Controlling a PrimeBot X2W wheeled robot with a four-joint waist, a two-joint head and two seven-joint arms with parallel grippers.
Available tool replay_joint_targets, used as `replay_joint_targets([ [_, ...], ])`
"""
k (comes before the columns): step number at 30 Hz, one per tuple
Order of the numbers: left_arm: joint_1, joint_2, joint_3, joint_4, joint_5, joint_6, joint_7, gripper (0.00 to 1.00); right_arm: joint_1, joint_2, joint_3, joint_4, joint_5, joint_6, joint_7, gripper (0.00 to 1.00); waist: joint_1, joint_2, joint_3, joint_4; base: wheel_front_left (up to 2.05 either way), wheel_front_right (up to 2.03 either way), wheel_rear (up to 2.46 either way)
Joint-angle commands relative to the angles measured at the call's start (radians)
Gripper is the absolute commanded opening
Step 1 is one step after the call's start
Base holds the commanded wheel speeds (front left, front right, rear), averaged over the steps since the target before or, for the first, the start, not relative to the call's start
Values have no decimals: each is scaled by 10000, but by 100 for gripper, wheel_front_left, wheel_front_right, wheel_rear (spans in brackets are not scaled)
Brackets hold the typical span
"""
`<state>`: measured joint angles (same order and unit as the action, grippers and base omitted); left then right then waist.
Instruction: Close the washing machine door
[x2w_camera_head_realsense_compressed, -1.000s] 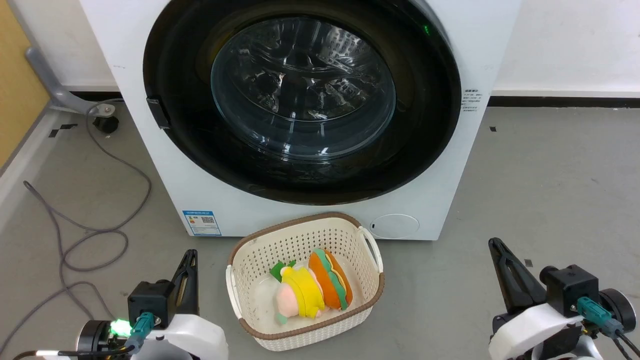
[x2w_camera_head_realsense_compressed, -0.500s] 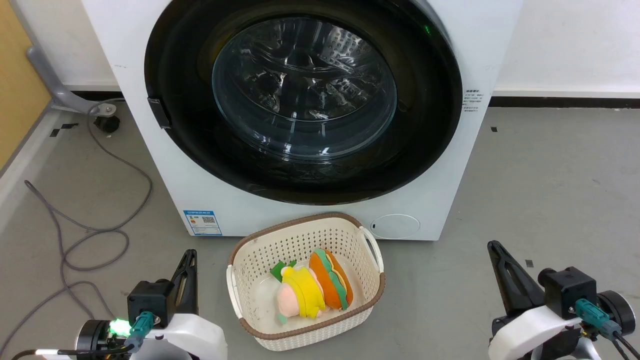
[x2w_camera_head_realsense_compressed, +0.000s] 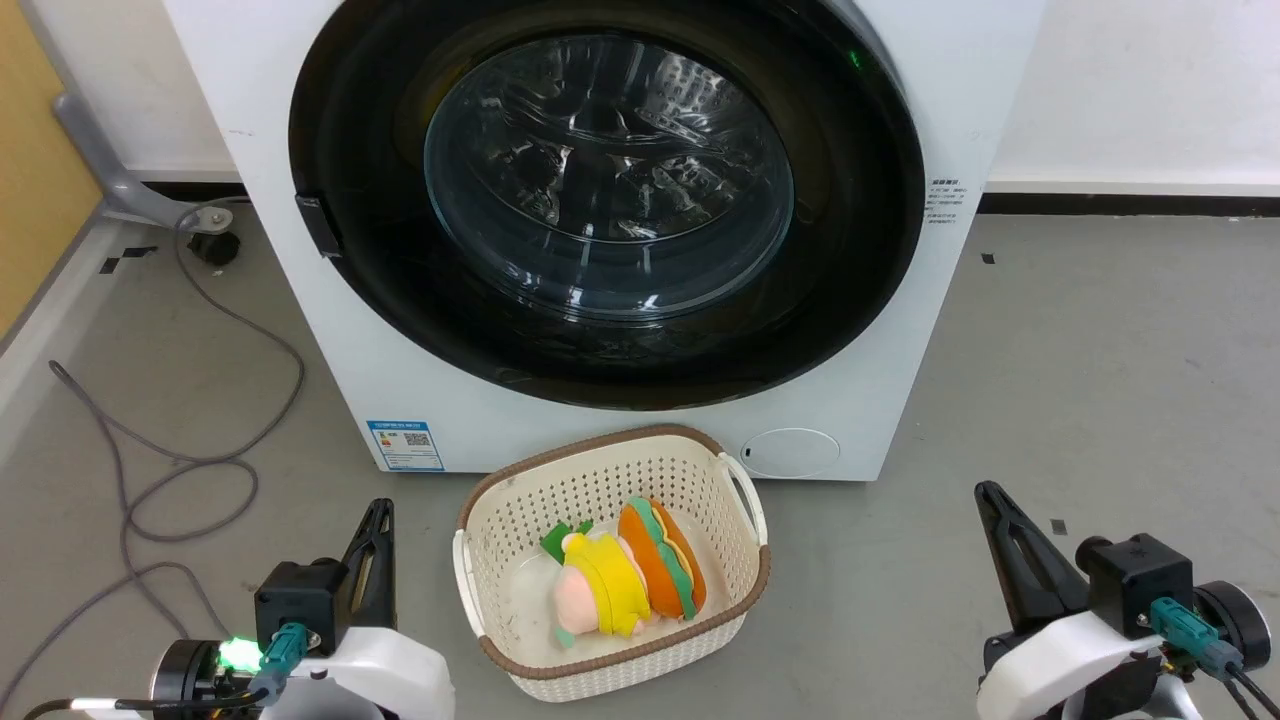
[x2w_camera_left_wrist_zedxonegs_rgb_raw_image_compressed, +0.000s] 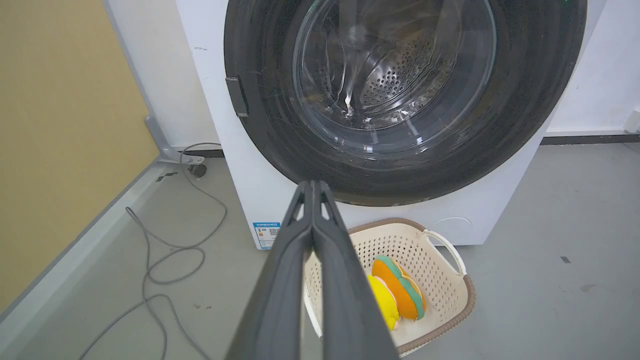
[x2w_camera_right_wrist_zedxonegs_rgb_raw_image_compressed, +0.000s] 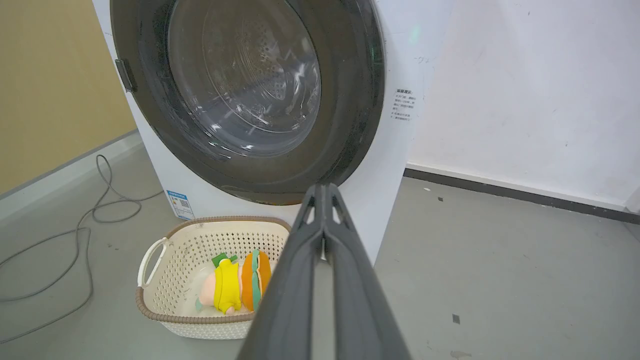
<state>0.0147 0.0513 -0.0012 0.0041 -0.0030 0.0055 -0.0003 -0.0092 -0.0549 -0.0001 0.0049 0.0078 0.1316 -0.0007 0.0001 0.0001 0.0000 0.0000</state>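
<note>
1. Washing machine door (x2w_camera_head_realsense_compressed: 605, 200) sits flat against the front of the white washing machine (x2w_camera_head_realsense_compressed: 330, 360), its black rim flush and its glass bowl facing out.
2. Left gripper (x2w_camera_left_wrist_zedxonegs_rgb_raw_image_compressed: 312, 186) hangs low, well short of the machine, with its fingers pressed together on nothing.
3. Right gripper (x2w_camera_right_wrist_zedxonegs_rgb_raw_image_compressed: 322, 188) is the same, closed tip to tip and empty.
4. A cream basket (x2w_camera_head_realsense_compressed: 470, 560) stands on the floor just before the machine, between the grippers, with plush toys (x2w_camera_head_realsense_compressed: 625, 585) inside.
5. A grey cable (x2w_camera_head_realsense_compressed: 299, 372) loops across the floor at the left.

Washing machine door (x2w_camera_head_realsense_compressed: 850, 250), top off-frame.
</note>
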Motion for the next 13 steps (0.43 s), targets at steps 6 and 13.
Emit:
replay_joint_targets([
  [6, -147, -11, 12, -41, 30, -55, 3, 0, 92, 47, 1, -49, -78, -9, 7, 0, -1, -1, 0, 0, 0, 0, 0],
  [13, -147, -11, 12, -41, 30, -55, 3, 0, 92, 47, 1, -49, -78, -9, 7, 0, -1, -1, 0, 0, 0, 0, 0],
])
